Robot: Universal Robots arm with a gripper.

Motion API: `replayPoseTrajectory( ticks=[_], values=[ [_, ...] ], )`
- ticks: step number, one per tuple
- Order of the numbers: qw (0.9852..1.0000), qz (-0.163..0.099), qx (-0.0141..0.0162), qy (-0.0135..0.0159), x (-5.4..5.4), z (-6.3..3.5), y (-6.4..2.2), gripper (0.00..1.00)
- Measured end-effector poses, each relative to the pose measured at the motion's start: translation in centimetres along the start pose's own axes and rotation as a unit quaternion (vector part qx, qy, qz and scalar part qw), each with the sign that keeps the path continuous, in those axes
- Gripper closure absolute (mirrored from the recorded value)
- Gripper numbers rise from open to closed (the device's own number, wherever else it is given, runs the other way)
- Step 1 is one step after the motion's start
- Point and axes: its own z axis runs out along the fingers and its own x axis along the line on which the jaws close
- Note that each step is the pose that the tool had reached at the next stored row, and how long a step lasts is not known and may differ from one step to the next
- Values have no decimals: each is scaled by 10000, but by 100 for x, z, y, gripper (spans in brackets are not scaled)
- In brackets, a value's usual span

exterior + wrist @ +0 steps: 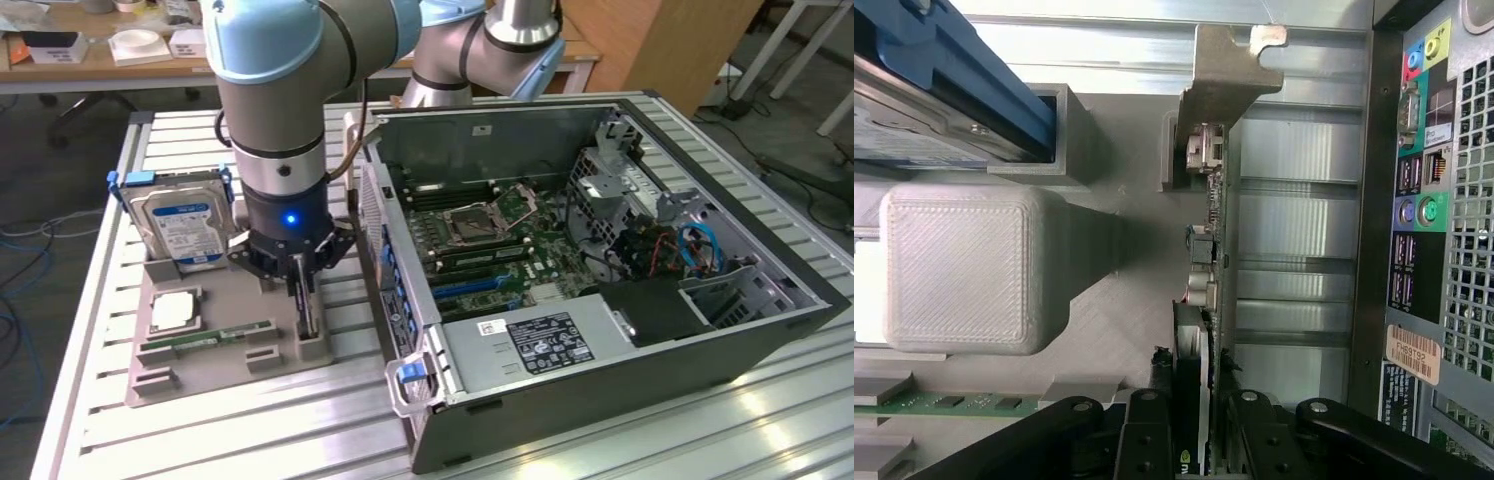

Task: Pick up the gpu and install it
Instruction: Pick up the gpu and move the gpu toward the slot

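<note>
Down at the grey tray (200,375) beside the case (747,320) — hand (302,285) narrow, tight on the upright gpu (1192,340).

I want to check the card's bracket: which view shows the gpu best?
The wrist view: the gpu shows edge-on from above, its metal bracket plain, with the pincer over the other end. The exterior view gives just a thin dark strip standing in the tray, partly hidden by the pincer.

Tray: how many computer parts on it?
4: hard drive at back, processor chip and memory stick at centre, graphics card on the case side under the end effector. Arm may hide more.
</note>
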Motion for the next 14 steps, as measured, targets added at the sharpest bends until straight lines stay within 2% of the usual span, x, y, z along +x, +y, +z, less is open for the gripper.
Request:
replayPoseTrajectory(
  ticks=[14],
  values=[
    [10000, 1, -3, -1, 1, -14, 1, 73]
  ],
)
